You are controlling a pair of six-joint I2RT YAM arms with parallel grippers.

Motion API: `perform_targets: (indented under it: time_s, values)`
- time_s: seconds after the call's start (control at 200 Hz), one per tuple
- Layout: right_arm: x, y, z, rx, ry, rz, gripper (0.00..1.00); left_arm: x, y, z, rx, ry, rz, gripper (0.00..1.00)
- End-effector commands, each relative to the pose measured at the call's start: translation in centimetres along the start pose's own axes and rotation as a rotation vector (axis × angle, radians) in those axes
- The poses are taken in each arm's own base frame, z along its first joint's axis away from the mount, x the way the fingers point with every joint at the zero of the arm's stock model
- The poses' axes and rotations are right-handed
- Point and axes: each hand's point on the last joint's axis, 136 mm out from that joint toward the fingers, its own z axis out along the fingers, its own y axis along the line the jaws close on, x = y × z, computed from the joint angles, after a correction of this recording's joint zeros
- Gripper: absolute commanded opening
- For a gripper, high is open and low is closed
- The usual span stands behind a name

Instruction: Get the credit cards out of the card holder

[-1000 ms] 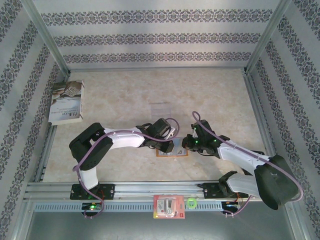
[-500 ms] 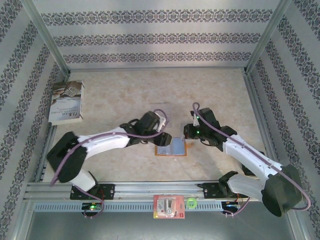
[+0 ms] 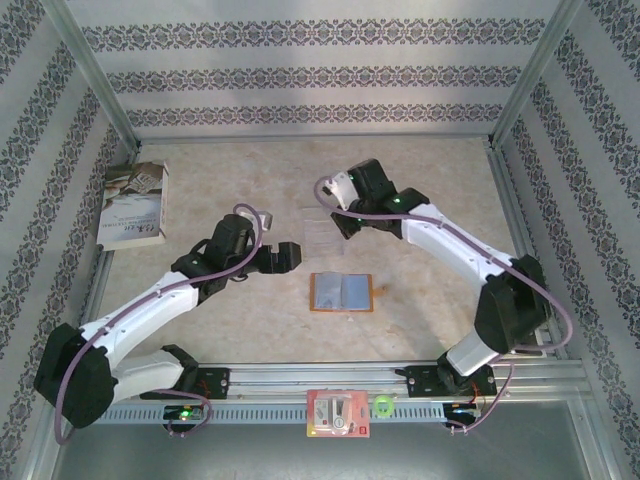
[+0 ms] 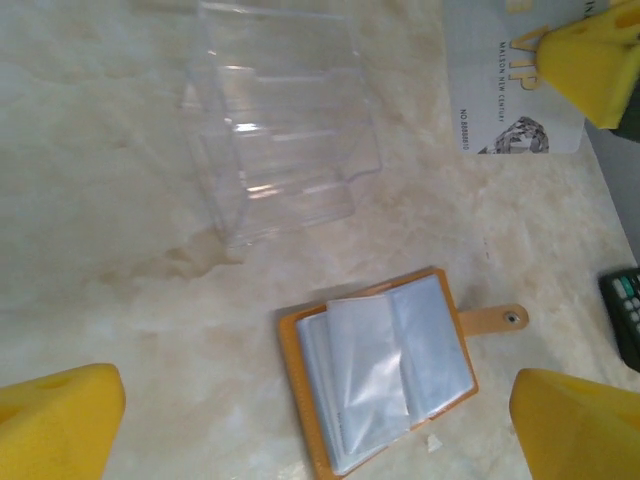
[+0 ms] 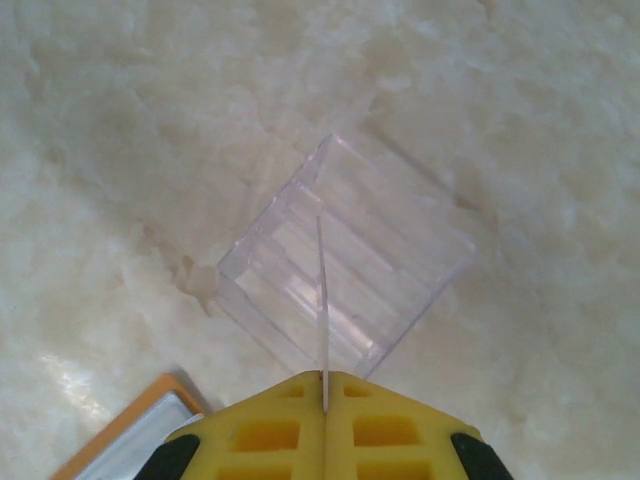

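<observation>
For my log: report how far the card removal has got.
Done: the card holder lies open and one credit card is out. In hand: the right gripper pinches that card above the clear tray; the left gripper hangs open. Left: releasing it; whether the pockets hold more is unclear.

We see a tabletop (image 4: 120, 250) of smooth, marble-patterned beige with a soft sheen. The tray (image 4: 280, 120) is clear, glossy hard plastic. The card holder (image 4: 375, 380) has a matt orange-tan, leather-like cover, and its pockets (image 4: 430, 340) are thin, shiny see-through film, slightly crinkled. The credit card (image 4: 510, 90) looks like smooth, pale printed plastic. The finger pads (image 5: 260, 415) are matt yellow foam with moulded holes. The frame rails (image 3: 300, 378) are dull grey metal.
</observation>
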Motion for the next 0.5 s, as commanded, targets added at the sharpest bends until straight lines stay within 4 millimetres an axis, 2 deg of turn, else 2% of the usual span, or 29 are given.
perform_targets:
  time_s: [0.0,0.19,0.36,0.495]
  values:
    - [-0.4,-0.4,0.9,0.017,0.079,-0.233,0.0,0.6,2.7,-1.0,-0.093,0.003,-0.045,1.0]
    - [-2.5,-1.5,3.5,0.076,0.134,-0.426,0.0,0.7,4.2,-1.2,-0.143,0.007,-0.074,1.0]
    - [-1.9,-1.8,6.4,0.078,0.213,-0.544,0.0,0.7,5.2,-1.1,-0.169,0.011,-0.09,1.0]
    - [-1.5,-1.9,7.9,0.102,0.246,-0.632,0.0,0.8,6.1,-0.9,-0.196,0.025,-0.1,1.0]
